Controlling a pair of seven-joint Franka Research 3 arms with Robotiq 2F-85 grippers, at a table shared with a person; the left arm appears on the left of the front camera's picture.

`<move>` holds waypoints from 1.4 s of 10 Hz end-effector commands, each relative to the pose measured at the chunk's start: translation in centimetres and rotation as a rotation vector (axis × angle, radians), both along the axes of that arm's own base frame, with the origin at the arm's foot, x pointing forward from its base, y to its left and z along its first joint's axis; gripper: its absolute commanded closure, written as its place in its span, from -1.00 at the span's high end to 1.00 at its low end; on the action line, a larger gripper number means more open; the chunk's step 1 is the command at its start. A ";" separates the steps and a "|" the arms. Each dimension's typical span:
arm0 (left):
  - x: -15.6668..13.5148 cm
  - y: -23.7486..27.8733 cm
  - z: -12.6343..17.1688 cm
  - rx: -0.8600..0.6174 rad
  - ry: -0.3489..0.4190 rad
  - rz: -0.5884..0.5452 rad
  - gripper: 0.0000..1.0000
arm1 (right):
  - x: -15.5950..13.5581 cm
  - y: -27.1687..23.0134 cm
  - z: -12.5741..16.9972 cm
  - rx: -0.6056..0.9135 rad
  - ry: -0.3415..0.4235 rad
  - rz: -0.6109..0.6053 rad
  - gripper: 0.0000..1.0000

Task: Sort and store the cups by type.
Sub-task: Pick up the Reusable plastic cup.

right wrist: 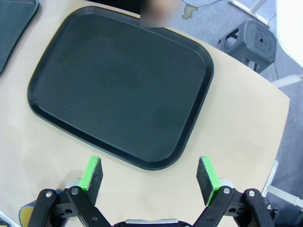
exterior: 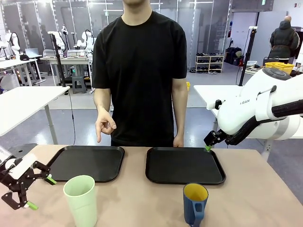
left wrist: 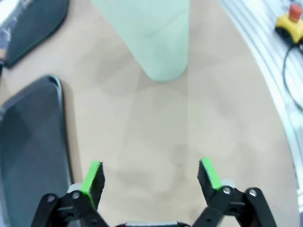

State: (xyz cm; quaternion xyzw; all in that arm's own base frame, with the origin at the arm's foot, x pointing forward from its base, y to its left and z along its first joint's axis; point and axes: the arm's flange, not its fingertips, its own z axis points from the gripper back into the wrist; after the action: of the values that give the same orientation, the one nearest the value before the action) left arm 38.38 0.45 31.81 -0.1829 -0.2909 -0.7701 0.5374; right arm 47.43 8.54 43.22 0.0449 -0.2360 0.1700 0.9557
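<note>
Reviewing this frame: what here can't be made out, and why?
Green tumbler: base cut off by the front view's bottom edge; top cut off and blurred in the left wrist view.
Blue mug: base cut off by the same edge.
Right gripper: fingers mostly hidden behind its arm in the front view.
</note>
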 end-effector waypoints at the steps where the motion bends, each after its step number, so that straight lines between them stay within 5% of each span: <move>1: -1.6 0.0 -2.6 -0.184 0.039 -0.023 1.00 | 0.1 -0.2 0.0 0.007 -0.001 0.003 1.00; 8: -0.9 0.3 -4.6 -0.506 0.199 0.051 1.00 | 0.1 -0.2 0.0 0.007 -0.001 0.003 1.00; 12: -0.1 0.3 -5.2 -0.530 0.207 0.110 1.00 | 0.1 -0.2 0.0 0.007 -0.001 0.003 1.00; 14: -1.2 -0.1 -2.9 -0.499 0.246 0.084 1.00 | 0.1 -0.2 0.0 0.007 -0.001 0.003 1.00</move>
State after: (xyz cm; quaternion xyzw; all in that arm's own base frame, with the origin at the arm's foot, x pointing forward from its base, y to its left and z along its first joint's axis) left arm 37.58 0.27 28.73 -0.3897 -0.4083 -0.6188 0.5464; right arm 47.43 8.57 43.22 0.0449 -0.2360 0.1703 0.9557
